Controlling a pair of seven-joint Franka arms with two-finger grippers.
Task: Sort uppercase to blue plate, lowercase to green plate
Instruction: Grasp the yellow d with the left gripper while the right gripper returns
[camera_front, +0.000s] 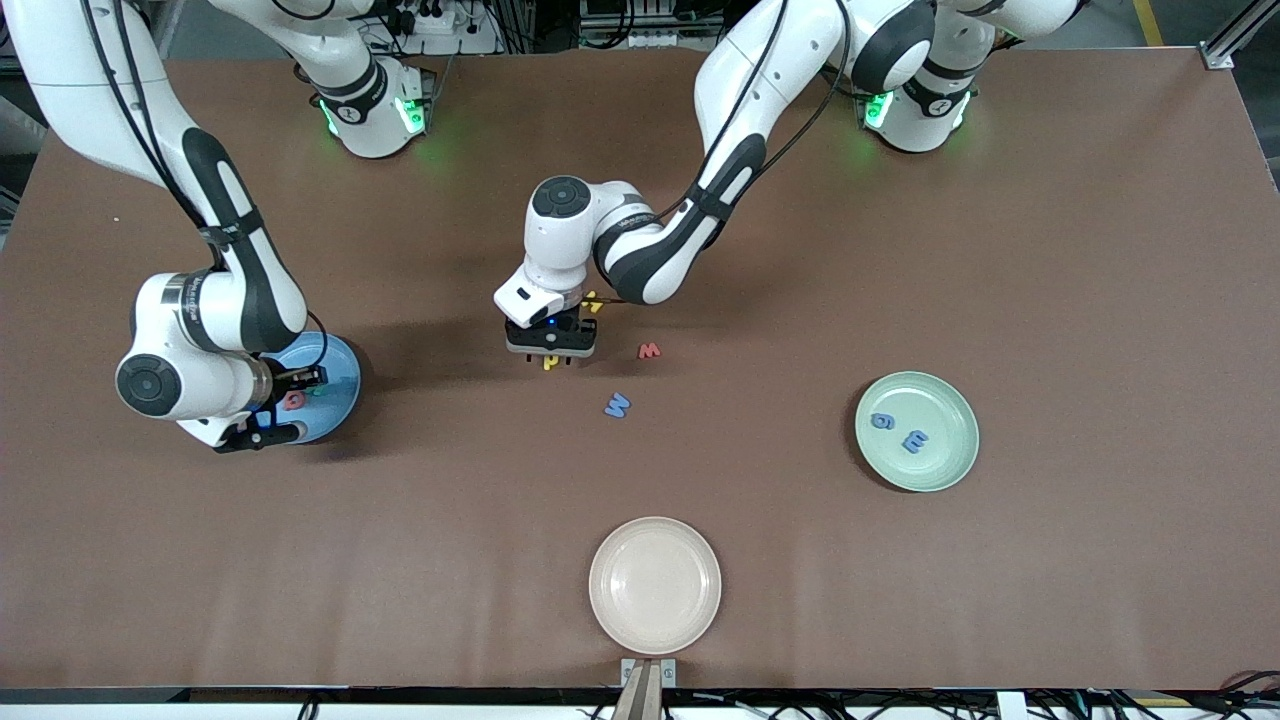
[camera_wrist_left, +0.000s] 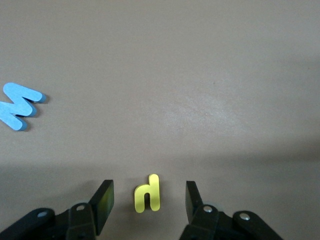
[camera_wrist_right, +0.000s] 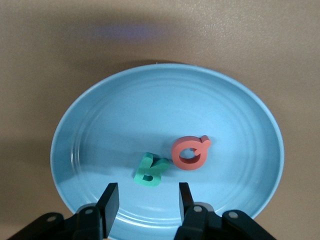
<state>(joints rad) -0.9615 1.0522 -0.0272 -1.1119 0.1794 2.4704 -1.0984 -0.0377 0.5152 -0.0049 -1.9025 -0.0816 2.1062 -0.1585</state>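
My left gripper (camera_front: 550, 350) is low over the table's middle, open, its fingers on either side of the yellow h (camera_wrist_left: 148, 193) without touching it. The light-blue M (camera_wrist_left: 19, 105) lies nearer the front camera, and the red w (camera_front: 650, 351) lies beside the gripper. Another yellow letter (camera_front: 592, 302) peeks out from under the left hand. My right gripper (camera_wrist_right: 148, 189) hangs open and empty over the blue plate (camera_wrist_right: 150, 115), where the teal R (camera_wrist_right: 151, 170) and red Q (camera_wrist_right: 190, 152) lie. The green plate (camera_front: 950, 400) holds the blue g (camera_front: 881, 421) and blue m (camera_front: 914, 440).
A cream plate (camera_front: 655, 585) sits near the front edge, midway along the table. The blue plate is at the right arm's end and the green plate toward the left arm's end.
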